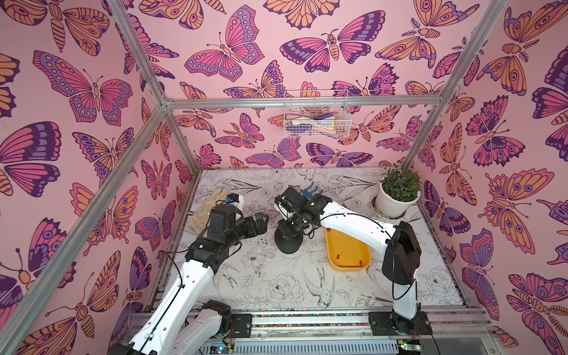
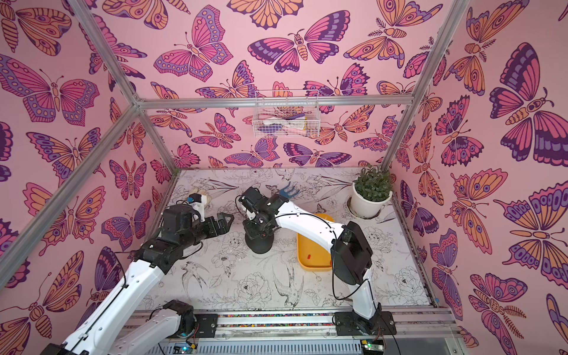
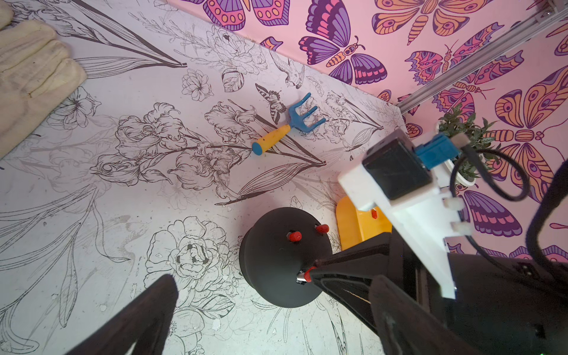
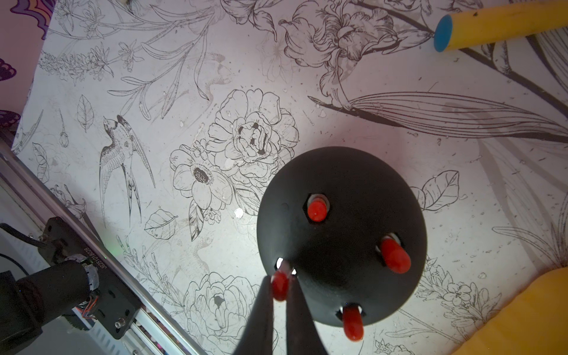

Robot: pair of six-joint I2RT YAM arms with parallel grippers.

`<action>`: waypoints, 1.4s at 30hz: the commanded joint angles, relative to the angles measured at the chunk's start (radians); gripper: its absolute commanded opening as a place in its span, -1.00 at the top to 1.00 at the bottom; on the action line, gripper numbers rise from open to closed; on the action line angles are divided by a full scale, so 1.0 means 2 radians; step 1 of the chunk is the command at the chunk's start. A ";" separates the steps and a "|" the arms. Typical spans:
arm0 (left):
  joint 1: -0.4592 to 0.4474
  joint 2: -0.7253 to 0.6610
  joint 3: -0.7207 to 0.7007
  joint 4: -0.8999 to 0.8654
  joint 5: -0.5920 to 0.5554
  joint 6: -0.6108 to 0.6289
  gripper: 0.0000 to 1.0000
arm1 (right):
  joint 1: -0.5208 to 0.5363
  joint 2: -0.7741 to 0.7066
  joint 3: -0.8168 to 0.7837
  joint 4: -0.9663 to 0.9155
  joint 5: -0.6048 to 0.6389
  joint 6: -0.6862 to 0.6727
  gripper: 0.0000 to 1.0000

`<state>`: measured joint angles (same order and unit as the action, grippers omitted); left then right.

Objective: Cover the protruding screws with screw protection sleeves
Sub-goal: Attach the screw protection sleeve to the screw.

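Counter: floral print, beneath both claws.
Yellow tray: behind right claw, under its arm; three loose sleeves inside.
Black dome: directly below right claw.
Left claw: fingers spread, empty, beside dome, not touching.
Right claw: pinched on red sleeve, which sits on silvery screw at dome edge.
Three other sleeves: already on screws, beyond right claw tips.

Screw protection sleeves: four on the one black dome, three loose in the one yellow tray. One toy rake, one glove, one potted plant, one wire basket.
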<state>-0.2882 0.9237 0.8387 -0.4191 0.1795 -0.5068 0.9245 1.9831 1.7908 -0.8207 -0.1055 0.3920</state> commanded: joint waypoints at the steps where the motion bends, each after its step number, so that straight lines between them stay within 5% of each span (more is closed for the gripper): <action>1: 0.003 -0.008 -0.010 0.003 -0.003 0.001 -1.00 | 0.006 0.011 0.011 -0.012 -0.005 -0.002 0.78; 42: 0.003 -0.009 -0.011 0.003 -0.005 0.001 -1.00 | 0.009 0.002 -0.008 -0.005 -0.008 0.004 0.78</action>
<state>-0.2882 0.9237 0.8364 -0.4187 0.1791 -0.5068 0.9276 1.9831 1.7901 -0.8196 -0.1055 0.3927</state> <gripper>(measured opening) 0.999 0.111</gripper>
